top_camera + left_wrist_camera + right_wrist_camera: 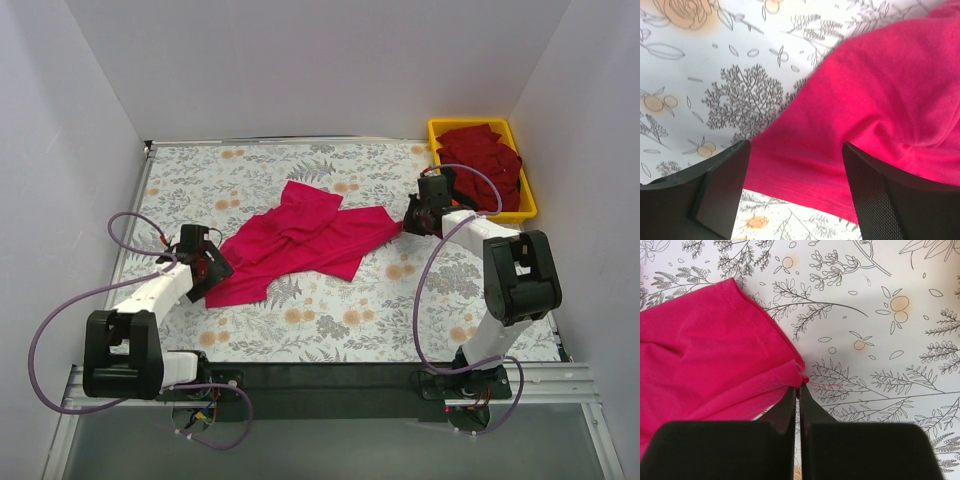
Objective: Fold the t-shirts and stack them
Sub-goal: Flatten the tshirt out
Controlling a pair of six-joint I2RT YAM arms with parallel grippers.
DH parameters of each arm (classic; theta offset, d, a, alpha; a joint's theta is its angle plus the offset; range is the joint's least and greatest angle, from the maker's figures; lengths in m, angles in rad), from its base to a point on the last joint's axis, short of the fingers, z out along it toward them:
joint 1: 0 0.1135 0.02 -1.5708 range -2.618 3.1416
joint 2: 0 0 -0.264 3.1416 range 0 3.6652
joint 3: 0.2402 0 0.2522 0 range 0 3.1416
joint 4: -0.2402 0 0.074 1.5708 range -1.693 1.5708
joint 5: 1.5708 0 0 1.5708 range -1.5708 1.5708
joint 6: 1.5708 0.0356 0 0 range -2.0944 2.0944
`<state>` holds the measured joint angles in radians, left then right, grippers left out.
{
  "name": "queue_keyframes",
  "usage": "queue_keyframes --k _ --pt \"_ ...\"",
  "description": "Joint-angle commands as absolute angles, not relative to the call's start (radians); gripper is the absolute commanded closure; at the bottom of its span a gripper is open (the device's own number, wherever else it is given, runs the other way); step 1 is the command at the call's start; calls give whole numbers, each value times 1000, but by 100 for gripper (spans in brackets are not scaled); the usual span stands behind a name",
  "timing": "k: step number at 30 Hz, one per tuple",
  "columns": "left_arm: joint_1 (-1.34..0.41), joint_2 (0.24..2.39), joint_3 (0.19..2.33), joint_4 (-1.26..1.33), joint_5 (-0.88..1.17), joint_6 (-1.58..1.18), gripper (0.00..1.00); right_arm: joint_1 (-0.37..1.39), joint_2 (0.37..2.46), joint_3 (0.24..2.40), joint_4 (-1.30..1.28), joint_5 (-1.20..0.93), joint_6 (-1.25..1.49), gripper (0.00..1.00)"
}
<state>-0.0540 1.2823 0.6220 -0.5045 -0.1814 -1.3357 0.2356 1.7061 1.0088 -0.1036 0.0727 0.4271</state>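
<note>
**A:** What's where on the table (400,320)?

**B:** The magenta t-shirt (300,240) lies rumpled across the middle, one end reaching toward the left edge and the other toward the right. The crimson t-shirts (485,165) are heaped in the yellow bin (470,124) at the far right corner.

**A:** And the arms?

**B:** The right gripper (800,390) has its jaws pressed together on the magenta shirt's right-hand corner, by the hem stitching. It looks like a thin bite at the very tips. The left gripper (795,175) stands wide over the shirt's left end, with the hem lying in the gap between its jaws, not gripped.

**A:** So the step is taking both ends to spread it flat?

**B:** I'd judge so. The left one should sink until it meets the table, then close on the hem far enough in not to slip. After that, draw the two ends apart evenly, low and gently, since the right's shallow hold could let go
</note>
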Motion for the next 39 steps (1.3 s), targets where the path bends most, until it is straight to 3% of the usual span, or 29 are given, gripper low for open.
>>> queue_keyframes --k 1,4,8,23,39 --pt "-49 1229 652 -577 -158 -1338 31 230 1723 1054 -86 94 439 99" --pt "-49 1215 673 -617 -182 -1348 33 230 1717 1039 -75 84 439 99" --pt "-51 1232 686 -647 -140 -1396 47 230 1700 1012 -66 80 439 99" --pt "-66 1379 721 -785 -232 -1519 49 230 1664 974 -49 48 452 99" --pt "-66 1339 795 -833 -275 -1516 46 230 1643 960 -43 38 446 99"
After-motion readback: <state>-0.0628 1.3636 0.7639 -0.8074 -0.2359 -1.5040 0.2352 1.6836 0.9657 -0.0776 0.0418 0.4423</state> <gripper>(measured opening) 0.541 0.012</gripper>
